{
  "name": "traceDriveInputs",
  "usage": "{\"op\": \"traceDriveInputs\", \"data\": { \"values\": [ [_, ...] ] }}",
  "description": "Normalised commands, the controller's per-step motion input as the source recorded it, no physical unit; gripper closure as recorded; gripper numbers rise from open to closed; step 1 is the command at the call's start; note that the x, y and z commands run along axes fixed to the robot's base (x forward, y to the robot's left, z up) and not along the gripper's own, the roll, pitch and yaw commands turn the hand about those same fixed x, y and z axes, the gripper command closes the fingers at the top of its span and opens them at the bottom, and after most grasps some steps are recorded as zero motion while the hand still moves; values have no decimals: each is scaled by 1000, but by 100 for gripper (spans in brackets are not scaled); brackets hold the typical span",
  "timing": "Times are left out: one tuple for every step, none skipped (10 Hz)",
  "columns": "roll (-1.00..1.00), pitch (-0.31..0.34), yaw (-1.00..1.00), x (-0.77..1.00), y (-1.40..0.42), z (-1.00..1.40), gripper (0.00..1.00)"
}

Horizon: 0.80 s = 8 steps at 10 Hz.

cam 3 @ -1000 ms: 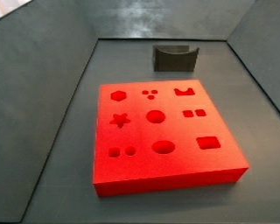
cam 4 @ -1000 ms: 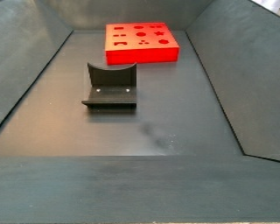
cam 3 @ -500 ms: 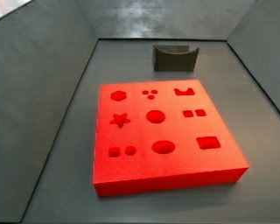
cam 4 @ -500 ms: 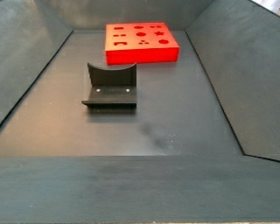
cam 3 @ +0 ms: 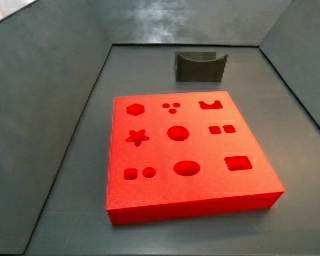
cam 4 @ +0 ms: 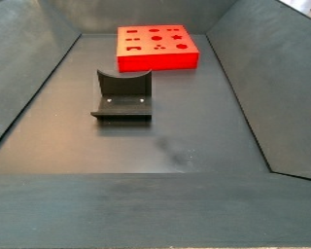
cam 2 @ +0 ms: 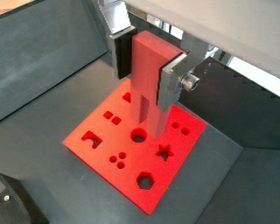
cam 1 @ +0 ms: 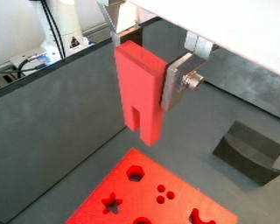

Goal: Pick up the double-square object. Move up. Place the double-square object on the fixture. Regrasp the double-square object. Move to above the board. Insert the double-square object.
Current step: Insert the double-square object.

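Note:
In both wrist views my gripper (cam 1: 143, 77) (cam 2: 147, 70) is shut on the double-square object (cam 1: 136, 92) (cam 2: 146, 83), a long flat red-pink block hanging upright with a slot in its lower end. It is held high above the board (cam 1: 130, 194) (cam 2: 101, 150), a thick red slab with star, circle, hexagon and square holes. Both side views show the board (cam 3: 156, 155) (cam 4: 158, 60) on the floor, but neither shows the gripper or the block. The fixture (cam 1: 250, 150) (cam 3: 199, 66) (cam 4: 121, 95), dark grey with a U-notch, stands apart from the board and carries nothing.
Sloping dark grey walls (cam 3: 49, 110) (cam 4: 249, 88) enclose the floor on all sides. Bare floor (cam 4: 158, 146) lies between the fixture and the near wall.

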Motion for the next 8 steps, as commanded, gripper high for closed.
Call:
{"op": "traceDriveInputs", "data": {
  "values": [
    [0, -3, 51, 0, -74, 0, 100],
    [0, -3, 57, 323, -117, -57, 100],
    [114, 0, 74, 763, -211, -151, 100],
    [89, 0, 146, 1000, -51, -140, 100],
    [51, 0, 140, 1000, 0, -166, 100],
    [46, 0, 143, 1000, 0, -174, 100],
    [20, 0, 154, 1000, 0, -203, 100],
    [-6, 0, 206, 997, 0, -234, 100]
  ]
}}
